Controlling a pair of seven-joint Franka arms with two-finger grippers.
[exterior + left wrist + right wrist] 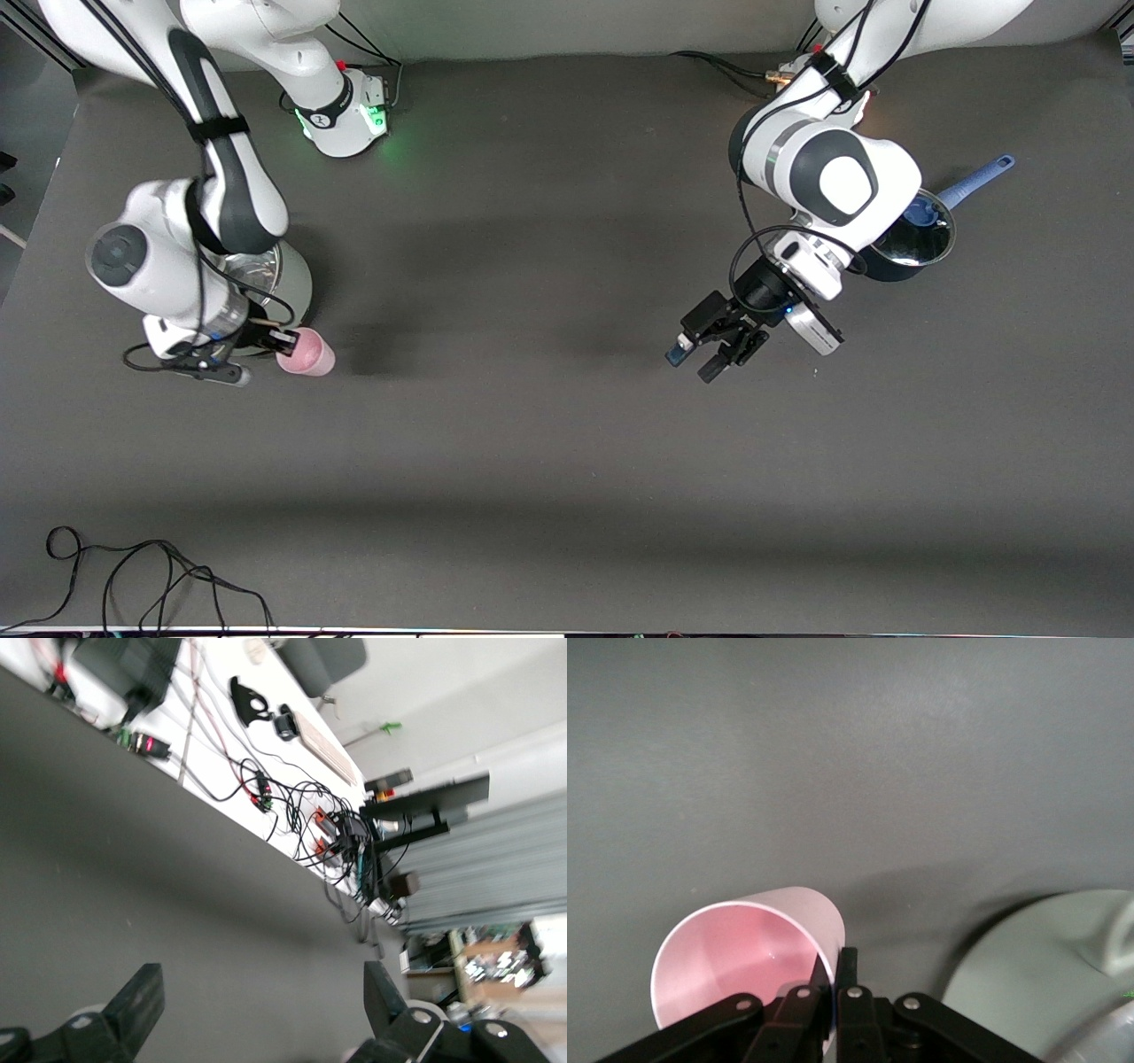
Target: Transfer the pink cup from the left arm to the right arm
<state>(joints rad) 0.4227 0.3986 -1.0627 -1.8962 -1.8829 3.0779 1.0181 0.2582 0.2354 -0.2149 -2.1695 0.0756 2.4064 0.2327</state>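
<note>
Pinched at its rim, the small pale-pink plastic cup (306,352) hangs from the right hand (282,339), tilted on its side with its mouth toward the wrist. In the right wrist view one black finger (819,985) lies inside the cup's (749,952) wall and the other against its outside, the two pressed together on the thin wall. Cup and right hand are over the dark grey table (549,461) at the right arm's end, just beside a pale green pot with a shiny steel inside (282,276), which the white right arm partly covers. Well apart from them, the left hand (704,350) waits over bare table toward the left arm's end, its black linked fingers (137,1005) spread wide with nothing between them. A dark saucepan with a blue handle (921,235) sits beside the left arm's wrist.
</note>
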